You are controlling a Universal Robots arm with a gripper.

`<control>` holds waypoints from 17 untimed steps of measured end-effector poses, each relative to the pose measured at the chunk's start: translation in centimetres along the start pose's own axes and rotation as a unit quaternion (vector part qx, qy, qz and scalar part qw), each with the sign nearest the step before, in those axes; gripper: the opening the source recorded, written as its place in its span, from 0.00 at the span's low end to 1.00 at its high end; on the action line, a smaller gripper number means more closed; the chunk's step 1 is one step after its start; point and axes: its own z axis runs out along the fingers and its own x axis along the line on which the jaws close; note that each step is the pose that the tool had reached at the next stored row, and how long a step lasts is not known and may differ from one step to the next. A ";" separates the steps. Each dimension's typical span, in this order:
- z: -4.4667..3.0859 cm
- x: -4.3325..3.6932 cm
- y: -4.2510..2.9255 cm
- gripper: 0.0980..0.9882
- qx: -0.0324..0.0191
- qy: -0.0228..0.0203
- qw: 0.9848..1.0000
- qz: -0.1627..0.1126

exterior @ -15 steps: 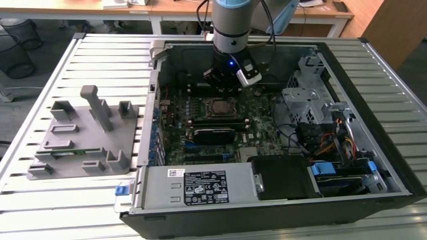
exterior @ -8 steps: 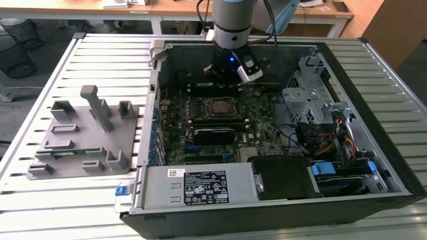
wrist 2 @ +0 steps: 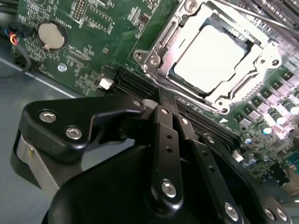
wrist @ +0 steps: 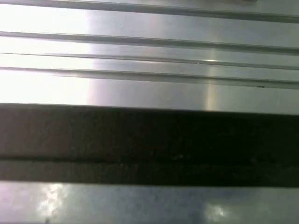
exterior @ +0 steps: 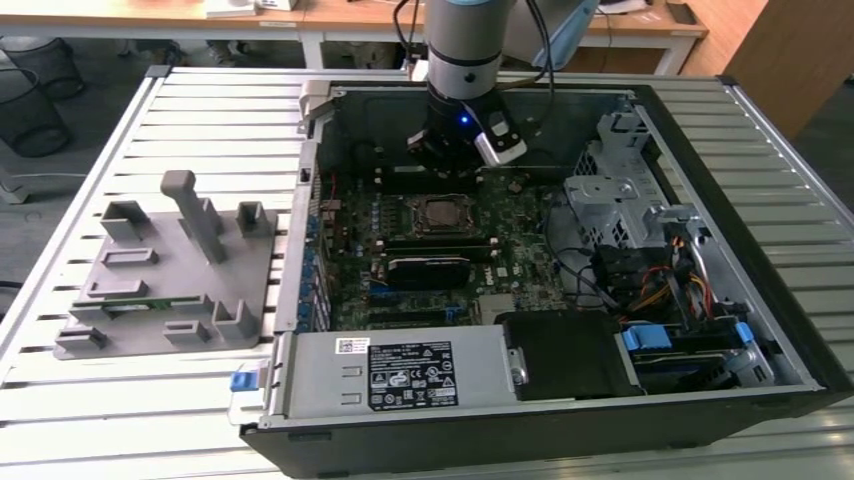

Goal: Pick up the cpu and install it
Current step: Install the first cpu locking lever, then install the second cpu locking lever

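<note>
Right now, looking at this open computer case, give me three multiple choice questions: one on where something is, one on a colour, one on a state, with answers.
1. Where does the cpu lie?
A. in the metal-framed socket on the motherboard
B. on the grey fixture outside the case
C. between the fingers

2. What colour is the motherboard?
A. red
B. green
C. white

3. How do the gripper fingers stand?
A. spread wide apart
B. shut on the cpu
C. closed together, holding nothing

Answers:
1 A: in the second wrist view the silvery chip sits inside the socket frame.
2 B: the board around the socket is green in the second wrist view and the exterior view.
3 C: in the second wrist view the fingers meet at their tips beside the socket, with nothing between them.
</note>
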 end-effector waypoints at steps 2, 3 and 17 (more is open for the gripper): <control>0.00 -0.01 -0.04 0.01 0.000 0.000 1.000 0.000; -0.01 -0.02 -0.07 0.01 0.000 0.000 1.000 0.000; -0.05 -0.13 -0.58 0.01 0.001 0.000 1.000 0.000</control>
